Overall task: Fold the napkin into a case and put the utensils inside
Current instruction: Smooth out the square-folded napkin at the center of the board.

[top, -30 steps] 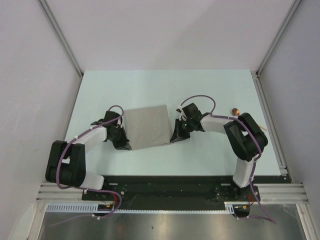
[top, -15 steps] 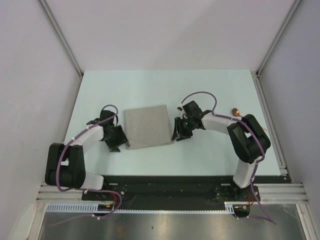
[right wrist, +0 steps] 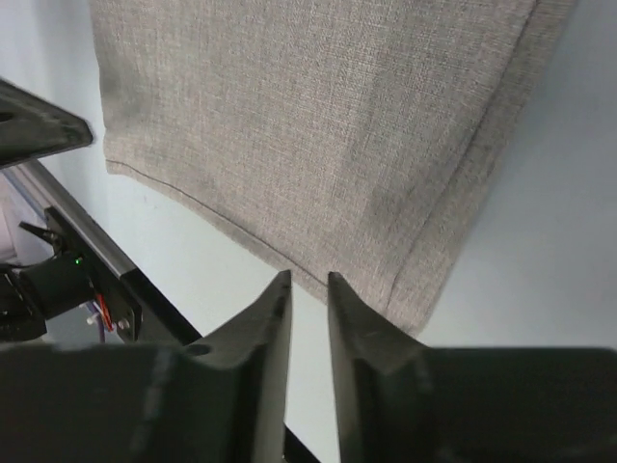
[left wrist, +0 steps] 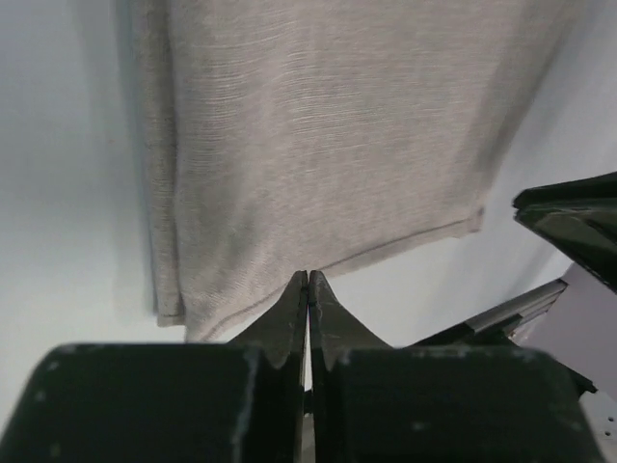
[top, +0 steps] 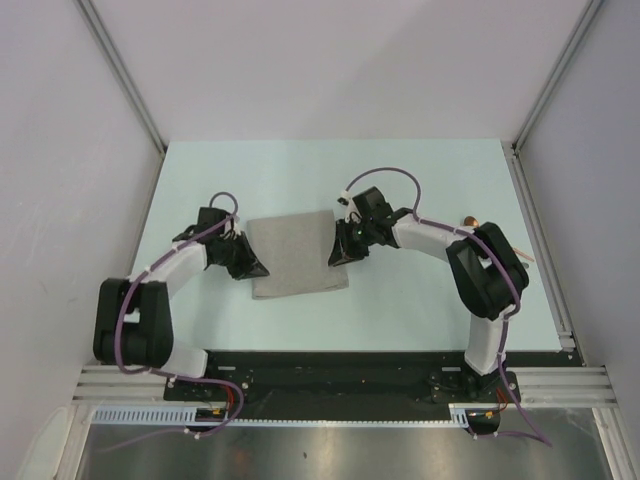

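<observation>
Napkin lies flat mid-table, nearly square, slightly skewed, with no clear long axis. Left gripper reaches low to its left edge, clenched. Right gripper meets the right edge, jaws slightly parted.

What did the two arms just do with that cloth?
Both grippers left the napkin's near corners and moved farther up its sides: the left gripper now sits shut at the left edge, the right gripper slightly open at the right edge. The napkin and spoon lie as before.
</observation>
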`<state>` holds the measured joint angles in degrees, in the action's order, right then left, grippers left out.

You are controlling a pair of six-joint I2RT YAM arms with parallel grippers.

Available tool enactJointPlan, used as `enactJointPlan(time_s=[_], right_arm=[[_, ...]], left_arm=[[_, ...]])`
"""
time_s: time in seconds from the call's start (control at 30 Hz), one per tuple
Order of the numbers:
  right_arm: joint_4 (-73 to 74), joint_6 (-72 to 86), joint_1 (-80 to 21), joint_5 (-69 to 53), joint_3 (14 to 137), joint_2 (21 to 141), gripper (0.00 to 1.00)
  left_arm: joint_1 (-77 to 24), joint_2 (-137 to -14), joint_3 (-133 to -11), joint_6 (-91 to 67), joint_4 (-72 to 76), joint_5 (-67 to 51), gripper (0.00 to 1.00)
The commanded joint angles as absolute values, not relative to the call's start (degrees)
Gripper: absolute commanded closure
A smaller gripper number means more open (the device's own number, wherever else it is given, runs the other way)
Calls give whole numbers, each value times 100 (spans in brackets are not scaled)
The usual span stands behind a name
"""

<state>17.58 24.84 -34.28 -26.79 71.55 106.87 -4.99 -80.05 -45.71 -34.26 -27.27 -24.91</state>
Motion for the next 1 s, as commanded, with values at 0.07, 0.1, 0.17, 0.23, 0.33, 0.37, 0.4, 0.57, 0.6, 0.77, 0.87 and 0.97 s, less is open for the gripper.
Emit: enactJointPlan(time_s=[0.07, 0.1, 0.17, 0.23, 0.33, 0.37, 0.4, 0.57, 0.6, 0.77, 0.87, 0.97], right_arm=[[730, 2567, -3086, -3401, 6654, 11099, 83], [573, 2479, -3059, -3393, 6610, 11161, 84], [536, 2417, -3006, -3384, 6618, 11433, 87], [510, 2391, -2980, -3305, 6618, 11522, 87], [817, 2251, -3014, -2998, 6828, 11409, 86], [991, 2207, -3084, -2884, 6899, 11312, 86], [1141, 2163, -3137, -2674, 7117, 11138, 85], [1713, 2047, -3576, -2303, 7865, 10784, 68], [1705, 2057, -3734, -2303, 7962, 10828, 63], [822, 2767, -3964, -3152, 8411, 11363, 52], [-355, 3540, -4087, -3601, 8393, 11741, 56], [-1357, 4305, -4227, -4006, 8455, 12162, 73]], left_arm=[[-308, -8473, -4158, -3041, -2970, -2041, 100], [-255, -8420, -4079, -3093, -2988, -1726, 100], [-71, -8385, -3911, -3207, -2971, -1565, 100], [-26, -8350, -3868, -3287, -2945, -1459, 100], [-26, -8411, -3858, -3305, -2909, -1511, 100], [-26, -8411, -3867, -3244, -2900, -1573, 100], [-26, -8272, -3867, -3200, -2874, -1808, 100], [-26, -7428, -4086, -3103, -2988, -2074, 74], [139, -7348, -4191, -3103, -3032, -2100, 69], [255, -7863, -4851, -3515, -2060, -2979, 62], [272, -8749, -5360, -3656, -1620, -3119, 79], [316, -9394, -5879, -3665, -1346, -3111, 91]])
